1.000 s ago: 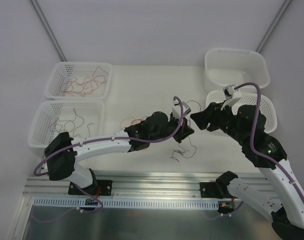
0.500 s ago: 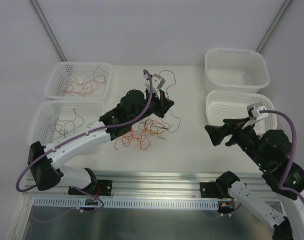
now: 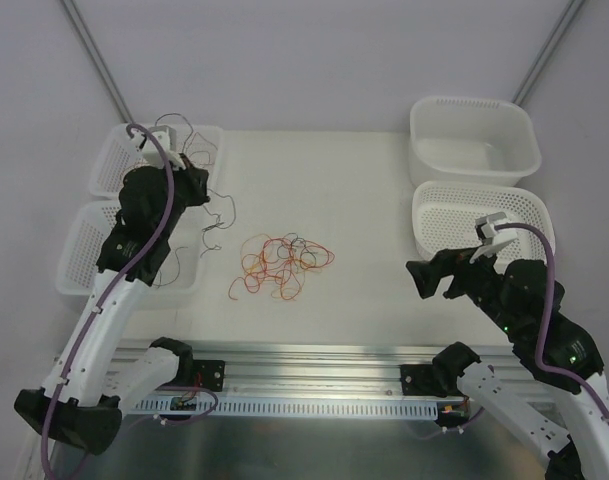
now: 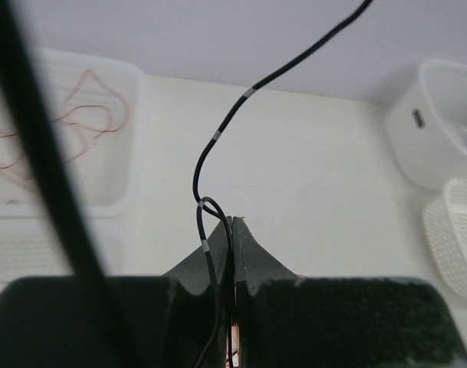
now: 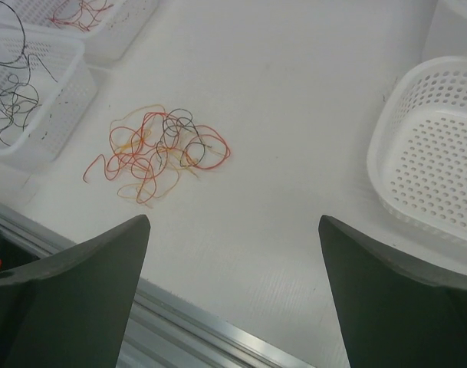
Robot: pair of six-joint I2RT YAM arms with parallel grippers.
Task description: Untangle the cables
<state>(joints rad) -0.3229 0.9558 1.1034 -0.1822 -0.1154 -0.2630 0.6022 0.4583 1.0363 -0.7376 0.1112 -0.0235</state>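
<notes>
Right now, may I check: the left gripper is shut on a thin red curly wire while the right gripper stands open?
Not quite: the thin curly wire in the shut left gripper is black, not red, as the left wrist view shows. The right gripper does stand open.

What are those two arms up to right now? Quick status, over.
Left gripper shut on thin black wire, by white perforated baskets. Right gripper open, empty. Tangle of orange, red, black and yellow wires mid-table, nothing on it.
</notes>
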